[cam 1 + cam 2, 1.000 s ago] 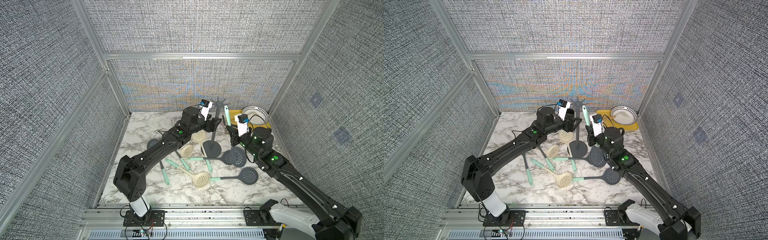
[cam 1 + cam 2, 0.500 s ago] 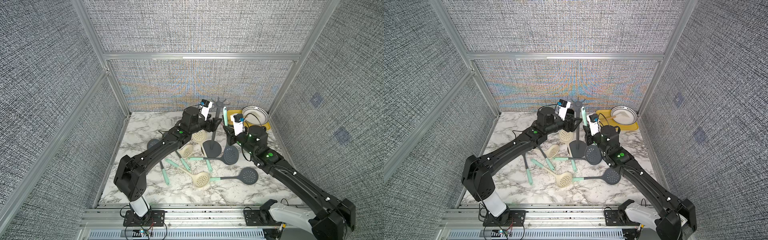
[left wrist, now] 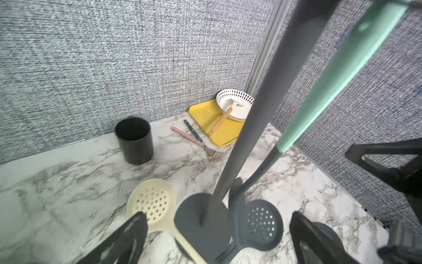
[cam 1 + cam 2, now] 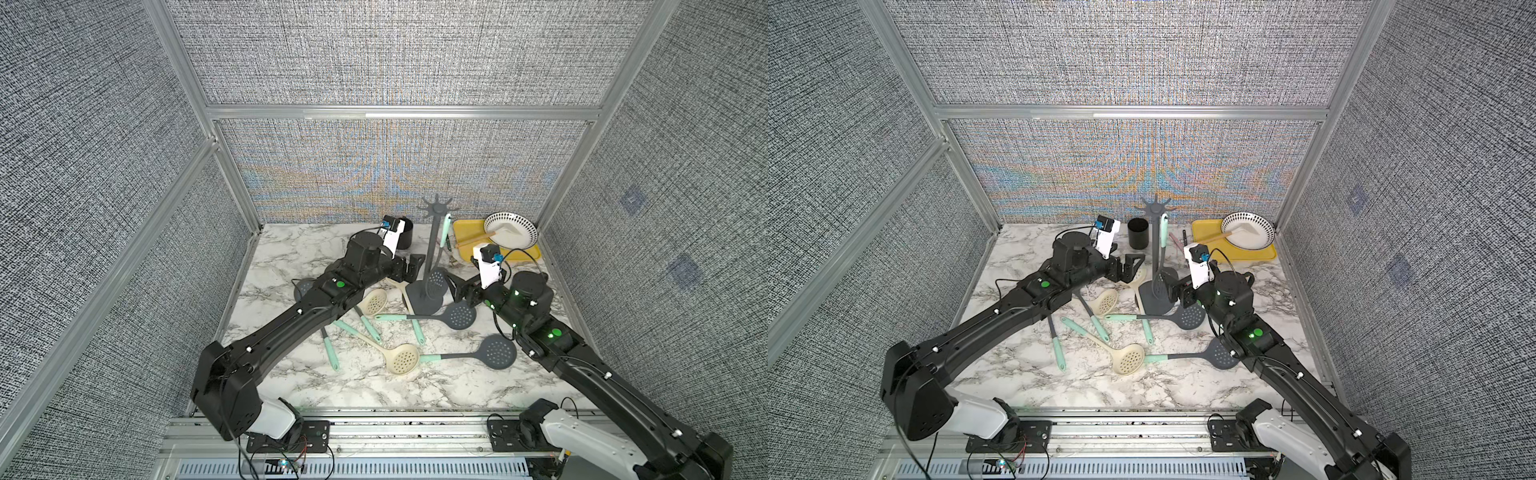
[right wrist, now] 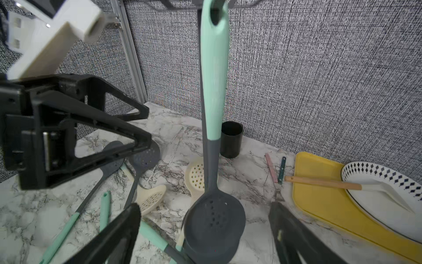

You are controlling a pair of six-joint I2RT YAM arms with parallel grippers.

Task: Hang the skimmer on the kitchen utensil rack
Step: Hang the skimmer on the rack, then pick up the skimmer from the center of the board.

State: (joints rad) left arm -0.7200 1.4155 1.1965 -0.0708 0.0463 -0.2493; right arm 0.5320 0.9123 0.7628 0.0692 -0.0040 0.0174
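The kitchen utensil rack [image 4: 432, 249] stands upright at the back middle of the marble table in both top views, crown [image 4: 1155, 203] up. A skimmer with a mint handle [image 4: 446, 228] and dark grey head [image 4: 1160, 282] hangs from one hook, free of both grippers. My left gripper [image 4: 409, 268] is open just left of the pole [image 3: 251, 128], its jaws either side of the base [image 3: 198, 219] without touching. On the rack's right, my right gripper [image 4: 459, 291] is open, with the hanging head [image 5: 214, 224] in front of its spread jaws.
Several more skimmers, cream [image 4: 402, 358] and grey [image 4: 496, 352], lie in front of the rack. A black cup [image 4: 1138, 233] stands at the back. At the back right a yellow tray [image 4: 1204, 232] carries a patterned plate [image 4: 1264, 226]. Small utensils [image 3: 186, 134] lie between the cup and the tray.
My right gripper carried the skimmer to the rack, opened and let go; the skimmer now hangs from a hook. My left gripper's jaws opened wider beside the pole.
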